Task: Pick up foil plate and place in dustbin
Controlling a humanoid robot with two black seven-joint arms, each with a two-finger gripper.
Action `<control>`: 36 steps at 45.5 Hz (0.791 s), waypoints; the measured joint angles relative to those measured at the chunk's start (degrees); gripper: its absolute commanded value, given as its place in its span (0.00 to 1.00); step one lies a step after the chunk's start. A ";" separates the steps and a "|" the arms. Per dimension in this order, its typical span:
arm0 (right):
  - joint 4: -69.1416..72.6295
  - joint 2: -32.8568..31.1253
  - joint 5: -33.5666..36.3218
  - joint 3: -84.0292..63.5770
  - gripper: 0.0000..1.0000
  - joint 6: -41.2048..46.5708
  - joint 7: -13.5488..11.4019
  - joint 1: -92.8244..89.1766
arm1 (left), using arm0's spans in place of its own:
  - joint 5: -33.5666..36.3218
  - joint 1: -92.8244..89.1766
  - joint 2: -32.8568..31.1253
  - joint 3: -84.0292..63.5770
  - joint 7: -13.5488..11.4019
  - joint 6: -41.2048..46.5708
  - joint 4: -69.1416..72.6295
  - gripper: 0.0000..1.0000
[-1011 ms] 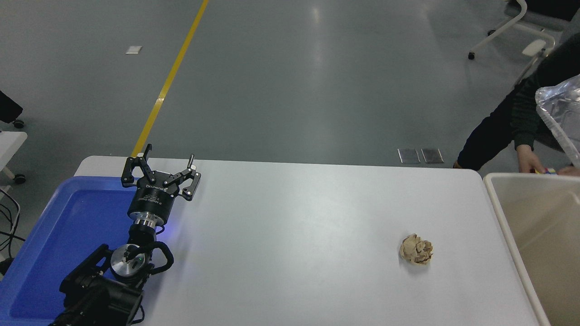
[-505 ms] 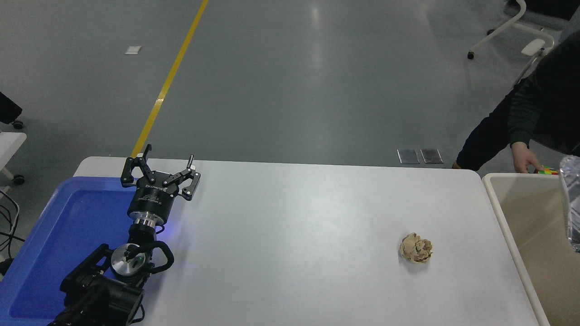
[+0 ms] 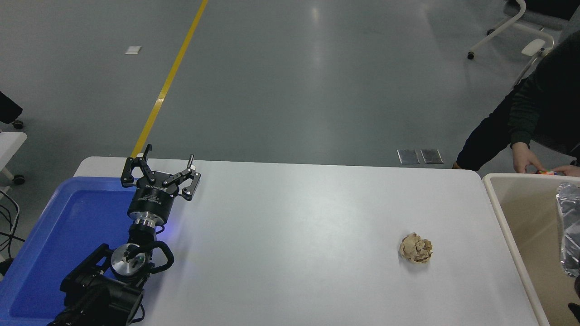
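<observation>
Head view shows the foil plate [image 3: 569,228], shiny, crinkled silver, cut off by the right edge, inside the beige dustbin [image 3: 500,213] at the tabletop's [image 3: 294,226] right end. Dark shapes at the lower right corner may be the right pincer; I cannot tell its state. Parked at lower left, the left pincer [image 3: 159,170] stands spread, grasping nothing, by a blue tray [image 3: 50,226]. Near the dustbin lies a crumpled paper ball [image 3: 416,248].

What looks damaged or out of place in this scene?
The foil plate, at the right edge over the dustbin, looks crumpled and stands on edge rather than flat. A crumpled paper ball lies alone on the white table. Otherwise nothing stands out; the left hand is parked open beside the blue tray.
</observation>
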 measured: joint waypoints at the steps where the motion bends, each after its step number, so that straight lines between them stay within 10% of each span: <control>1: 0.00 0.00 0.00 -0.04 1.00 0.05 0.00 -0.02 | 0.00 0.00 0.00 0.00 0.00 0.00 0.00 0.99; 36: 15.71 -14.28 -3.90 -18.18 1.00 1.39 1.86 15.56 | -0.01 -0.01 0.00 -0.02 -0.01 -0.07 -0.02 0.99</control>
